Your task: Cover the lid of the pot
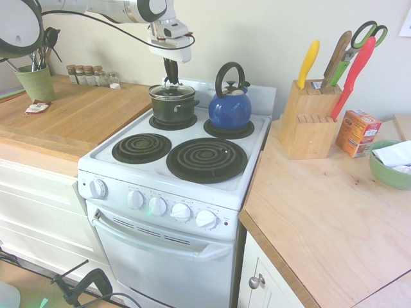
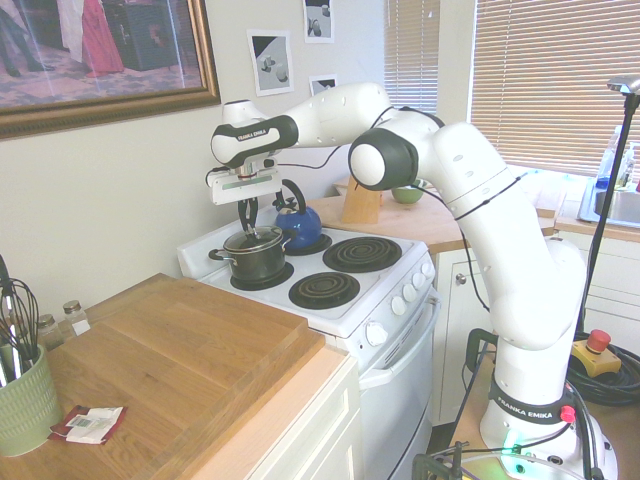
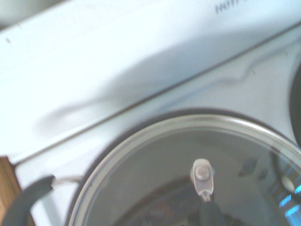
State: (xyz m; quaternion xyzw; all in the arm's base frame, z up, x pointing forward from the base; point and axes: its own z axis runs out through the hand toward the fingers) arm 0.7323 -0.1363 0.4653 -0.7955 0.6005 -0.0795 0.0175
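**Claw pinches lid knob over the black pot**

The white arm reaches over the stove (image 1: 186, 176) with its claw (image 1: 170, 79) pointing straight down, fingers pressed together on the small dark knob of the lid (image 1: 171, 91). In the second exterior view the claw (image 2: 248, 228) shows the same grip, directly above the lid (image 2: 253, 240).

The lid sits on or just at the rim of the pot (image 1: 173, 106); whether it rests fully cannot be told. The pot (image 2: 256, 260) stands on the rear burner at about 10 o'clock on the stove top in the first exterior view. The wrist view shows the glass lid (image 3: 188, 160) from above, its metal rim curving across the white stove surface, with a pot handle (image 3: 28, 200) poking out beyond the rim.

At about 2 o'clock on the stove top, just beside the pot, stands a blue kettle (image 1: 230, 106) with a black handle. The two front burners are bare coils.

On the wooden worktop (image 1: 77, 115) at 9 o'clock from the stove are a green utensil holder (image 1: 36, 82), a row of spice jars (image 1: 93, 76) and a small packet (image 1: 38, 107). At 3 o'clock from the stove are a knife block (image 1: 309, 119), an orange box (image 1: 358, 132) and a green bowl (image 1: 390, 168).
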